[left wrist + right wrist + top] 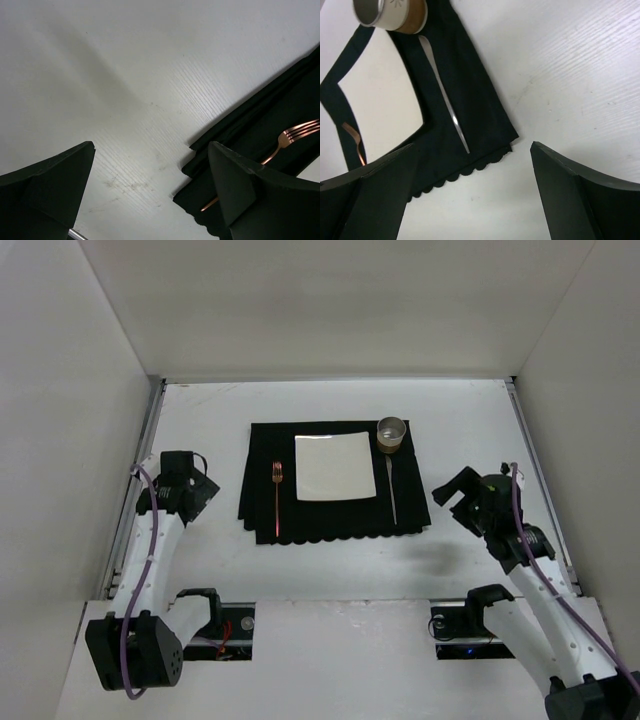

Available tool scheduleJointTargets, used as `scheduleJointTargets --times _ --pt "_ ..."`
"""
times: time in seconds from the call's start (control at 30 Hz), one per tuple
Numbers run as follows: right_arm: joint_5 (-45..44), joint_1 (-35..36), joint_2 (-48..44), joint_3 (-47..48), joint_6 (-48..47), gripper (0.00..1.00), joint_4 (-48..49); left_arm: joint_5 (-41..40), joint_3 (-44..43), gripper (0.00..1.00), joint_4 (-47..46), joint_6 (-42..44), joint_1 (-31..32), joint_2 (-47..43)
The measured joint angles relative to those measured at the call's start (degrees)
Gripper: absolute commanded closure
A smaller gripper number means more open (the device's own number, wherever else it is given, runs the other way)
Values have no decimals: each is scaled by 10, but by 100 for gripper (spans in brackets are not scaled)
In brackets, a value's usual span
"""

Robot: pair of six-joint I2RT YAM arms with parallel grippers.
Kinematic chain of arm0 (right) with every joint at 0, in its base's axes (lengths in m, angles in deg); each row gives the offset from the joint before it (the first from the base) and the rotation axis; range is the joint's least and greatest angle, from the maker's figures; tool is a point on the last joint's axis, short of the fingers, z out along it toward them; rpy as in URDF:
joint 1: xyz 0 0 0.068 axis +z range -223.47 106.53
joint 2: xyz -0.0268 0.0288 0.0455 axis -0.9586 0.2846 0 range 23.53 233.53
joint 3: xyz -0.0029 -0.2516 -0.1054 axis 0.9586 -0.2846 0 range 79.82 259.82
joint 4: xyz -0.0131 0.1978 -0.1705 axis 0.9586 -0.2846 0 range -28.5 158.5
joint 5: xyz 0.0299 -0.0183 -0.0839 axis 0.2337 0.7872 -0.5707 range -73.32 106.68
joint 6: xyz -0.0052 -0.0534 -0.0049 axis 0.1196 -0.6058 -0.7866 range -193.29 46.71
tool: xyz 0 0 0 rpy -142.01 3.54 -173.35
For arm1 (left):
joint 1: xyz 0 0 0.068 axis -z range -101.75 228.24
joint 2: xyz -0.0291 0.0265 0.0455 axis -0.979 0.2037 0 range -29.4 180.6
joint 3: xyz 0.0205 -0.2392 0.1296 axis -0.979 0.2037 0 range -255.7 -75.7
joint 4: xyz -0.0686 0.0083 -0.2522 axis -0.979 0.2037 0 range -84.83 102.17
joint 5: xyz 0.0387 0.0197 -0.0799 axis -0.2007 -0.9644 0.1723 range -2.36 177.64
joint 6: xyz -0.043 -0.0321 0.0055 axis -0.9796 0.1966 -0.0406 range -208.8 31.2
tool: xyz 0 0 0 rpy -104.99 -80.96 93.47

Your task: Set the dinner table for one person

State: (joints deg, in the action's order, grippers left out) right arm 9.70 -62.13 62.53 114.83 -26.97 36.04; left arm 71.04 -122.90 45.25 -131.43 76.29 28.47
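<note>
Setting looks complete; left tool (150, 187) and right tool (472, 192) stand wide open, empty.
The counter (330, 570) lies under both arms and bears the mat (265, 455) with plate (335, 467), fork (277, 495), knife (392, 490) and cup (391, 433). A low inward sweep of either tool could catch the mat edge and shift fork or knife.

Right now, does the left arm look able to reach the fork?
Probably yes: the left gripper hangs open just left of the placemat, and nothing stands between it and the fork.
</note>
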Motion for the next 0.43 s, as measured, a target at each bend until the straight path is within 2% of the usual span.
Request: scheduleJointTargets --times 0.43 --pt "-52 2 2 -21 -7 0 -18 -8 8 0 -2 0 22 13"
